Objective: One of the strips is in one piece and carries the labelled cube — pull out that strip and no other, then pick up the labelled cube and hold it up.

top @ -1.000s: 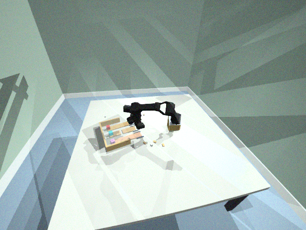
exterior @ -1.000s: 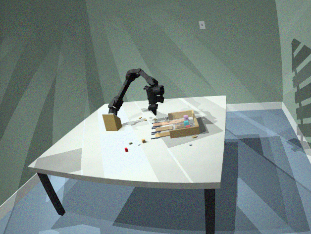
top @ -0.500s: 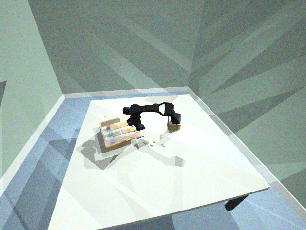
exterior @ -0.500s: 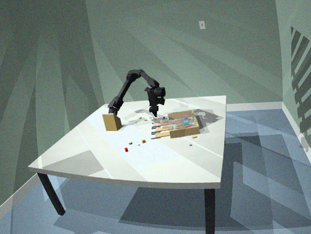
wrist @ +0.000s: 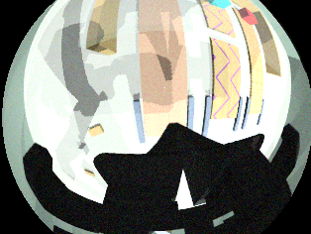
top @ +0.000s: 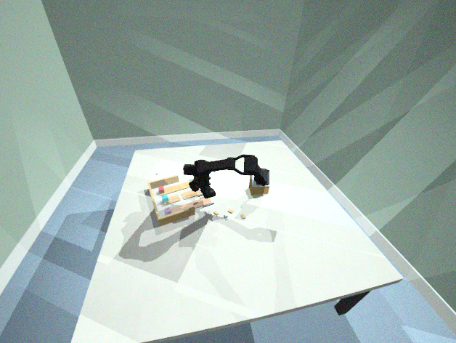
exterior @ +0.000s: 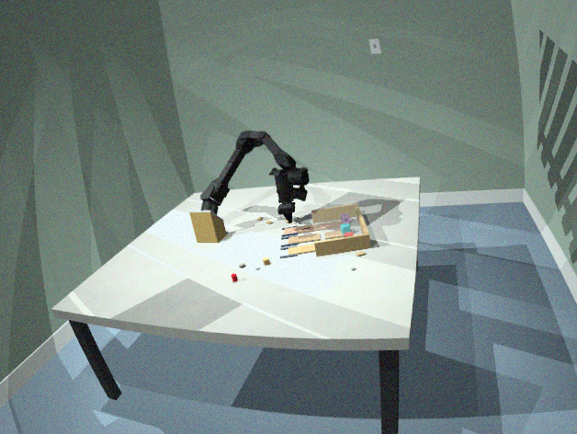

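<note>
My gripper (top: 210, 194) (exterior: 288, 221) (wrist: 172, 126) is shut and empty, above the near end of the pink-orange strip (top: 207, 201) (exterior: 289, 230) (wrist: 163, 84). That strip shows no gap in the wrist view; the purple cube (top: 168, 210) (exterior: 345, 218) is at its far end. The middle strip (top: 189, 194) (exterior: 305, 237) (wrist: 225, 84) has zigzag lines and a gap; the teal cube (top: 165, 198) (exterior: 345, 228) (wrist: 220, 3) sits on its far piece. The yellow strip (top: 175, 188) (exterior: 301, 249) (wrist: 255, 55) has the red cube (top: 160, 189) (exterior: 348, 234) (wrist: 248, 16) at its far end. No label is readable.
A low-walled wooden tray (top: 175, 218) (exterior: 343, 245) surrounds the far parts of the strips. Thin blue-grey rails flank their near ends. A wooden box (top: 258, 189) (exterior: 205, 227) stands near the arm base. Small wood bits (top: 243, 216) (exterior: 265, 261) (wrist: 96, 130) and a red cylinder (exterior: 233, 278) lie around.
</note>
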